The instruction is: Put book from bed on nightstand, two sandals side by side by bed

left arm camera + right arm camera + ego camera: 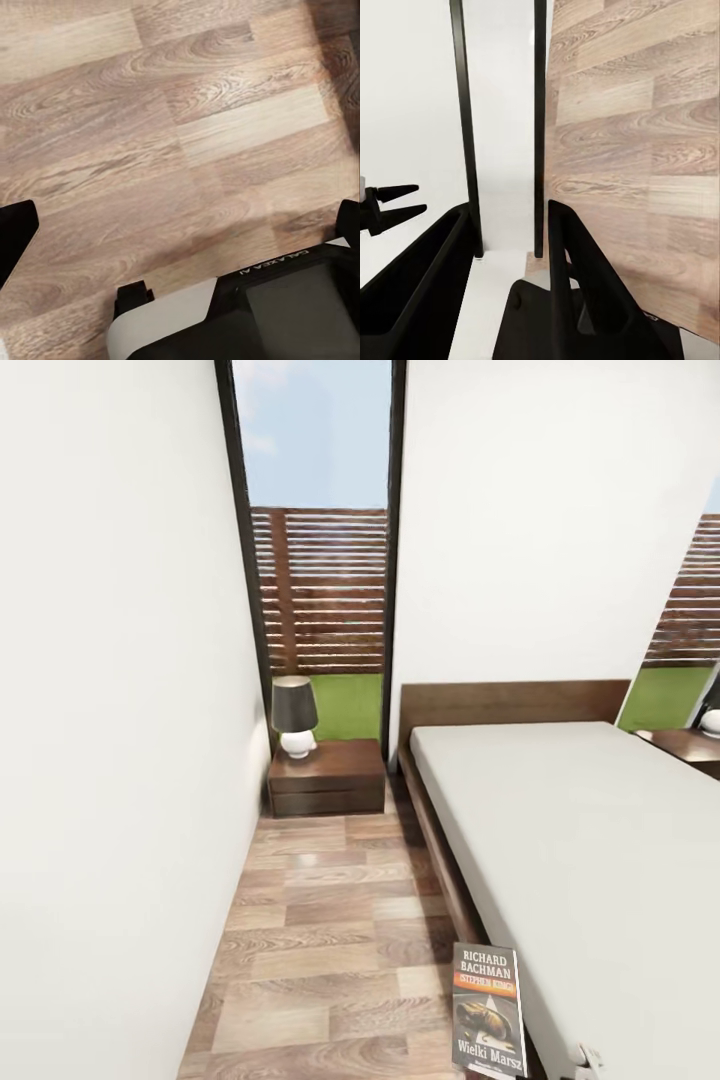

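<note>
Right gripper [508, 217]: both dark fingers [577, 277] sit on either side of a pale slab that fills the gap between them. It is clamped on the book [488, 1010]. In the head view the book stands upright, clear of the floor [320, 930], with its cover facing the camera. "RICHARD BACHMAN" is at the top, then an orange band, and "Wielki Marsz" at the bottom.

Left gripper [180, 225]: fingers [15, 232] wide apart with nothing between them. Wood planks lie beneath it, and the robot's own dark and white base [285, 307] is just beside it.

Just beside the held book, on the right gripper's outer side, is the dark frame of the bed [440, 860]. The bare grey mattress [580, 840] starts there and is lower than the book's upper edge. The book hangs over the seam between the floor and the bed frame.

Ahead of the right gripper a strip of plank floor runs between the white wall [100, 710] and the bed.

Well beyond the gripper, at the end of that strip, is the nightstand [328, 775]. It is dark brown with a drawer front and stands just beside the headboard [510, 702]. A lamp [294, 715] with a dark shade and a white base sits on its top, toward the wall side. The rest of the top is bare.

Behind the nightstand is a tall dark-framed window [320, 560], showing a slatted fence, grass and sky.

Farthest from the gripper, across the bed, the corner of a second nightstand [690, 745] shows, with a second window [690, 620] above it.
</note>
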Robot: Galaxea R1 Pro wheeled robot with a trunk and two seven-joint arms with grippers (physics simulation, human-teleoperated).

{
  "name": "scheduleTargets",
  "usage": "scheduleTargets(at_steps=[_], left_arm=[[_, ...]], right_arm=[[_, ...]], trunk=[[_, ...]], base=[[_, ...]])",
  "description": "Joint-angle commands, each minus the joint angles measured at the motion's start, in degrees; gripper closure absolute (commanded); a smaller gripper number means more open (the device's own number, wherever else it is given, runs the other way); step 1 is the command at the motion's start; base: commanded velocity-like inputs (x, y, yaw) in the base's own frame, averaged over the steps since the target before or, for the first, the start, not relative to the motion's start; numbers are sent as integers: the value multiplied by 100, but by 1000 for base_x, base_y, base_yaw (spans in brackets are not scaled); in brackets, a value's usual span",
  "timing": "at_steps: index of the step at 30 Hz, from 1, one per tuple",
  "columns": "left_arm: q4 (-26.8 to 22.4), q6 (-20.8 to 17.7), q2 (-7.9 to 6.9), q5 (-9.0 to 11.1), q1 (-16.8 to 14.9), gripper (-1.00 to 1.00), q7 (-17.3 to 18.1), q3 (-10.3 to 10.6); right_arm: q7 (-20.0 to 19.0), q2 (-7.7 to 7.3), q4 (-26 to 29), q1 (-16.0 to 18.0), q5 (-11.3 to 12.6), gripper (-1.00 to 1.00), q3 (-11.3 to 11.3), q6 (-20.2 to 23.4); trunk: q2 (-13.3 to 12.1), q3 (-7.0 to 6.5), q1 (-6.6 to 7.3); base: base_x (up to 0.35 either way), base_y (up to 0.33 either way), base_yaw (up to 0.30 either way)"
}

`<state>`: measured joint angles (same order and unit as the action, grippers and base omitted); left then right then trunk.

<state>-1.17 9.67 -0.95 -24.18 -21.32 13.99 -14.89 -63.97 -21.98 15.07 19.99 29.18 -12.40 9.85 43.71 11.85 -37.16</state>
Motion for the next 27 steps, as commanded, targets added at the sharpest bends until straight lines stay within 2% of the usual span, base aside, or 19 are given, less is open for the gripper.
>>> scheduleTargets(at_steps=[1, 27], left_arm=[[3, 19, -1, -52, -4, -100, 16, -49], [3, 22, -1, -52, -2, -100, 16, -49]], right_arm=[[-12, -3, 3, 5, 68, 100, -26, 61], [-10, -6, 5, 5, 71, 100, -26, 61]], trunk=[[6, 8, -4], [6, 8, -4]], base=[[322, 0, 0], [324, 0, 0]])
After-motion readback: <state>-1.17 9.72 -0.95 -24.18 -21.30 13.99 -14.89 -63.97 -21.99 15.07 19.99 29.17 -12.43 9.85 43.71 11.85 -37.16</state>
